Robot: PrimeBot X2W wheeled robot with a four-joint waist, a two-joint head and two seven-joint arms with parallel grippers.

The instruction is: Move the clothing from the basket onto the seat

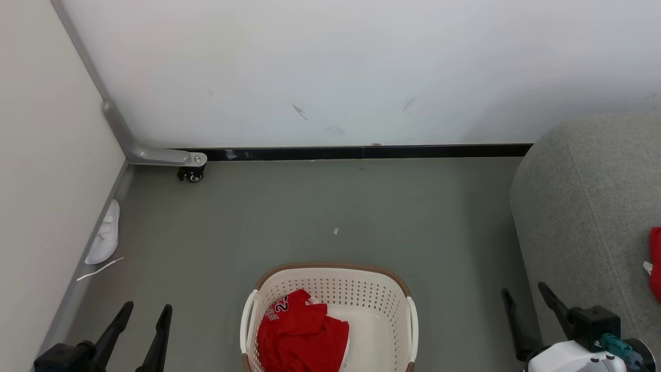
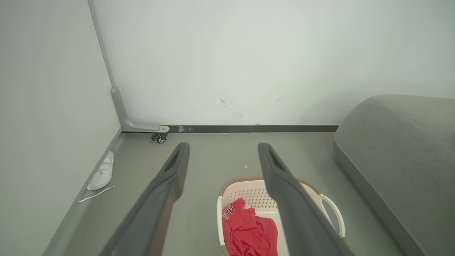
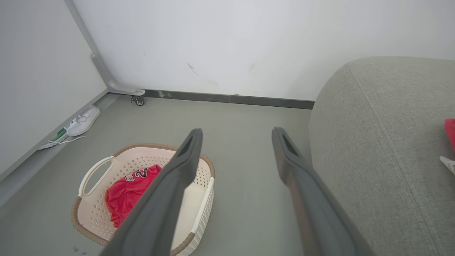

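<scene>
Nearby, white shoe [image 1: 105, 235] beside wall [image 1: 31, 155], left end effector [image 1: 148, 307], right end effector [image 1: 523, 289] both spread, empty.

**Inspector A:** Any legible markings?

**Inspector B:** One. The red clothing [image 1: 302, 336] in the basket [image 1: 330, 281] bears white lettering at its 11 o'clock in the head view: "BU", the rest lost in a fold. Beside it are the numerals "23", clearest in the right wrist view.

**Inspector A:** Elsewhere?

**Inspector B:** A white tag [image 1: 647, 267] on the red piece [image 1: 656, 258] at the seat's [image 1: 583, 206] 3 o'clock is too small to read.
</scene>
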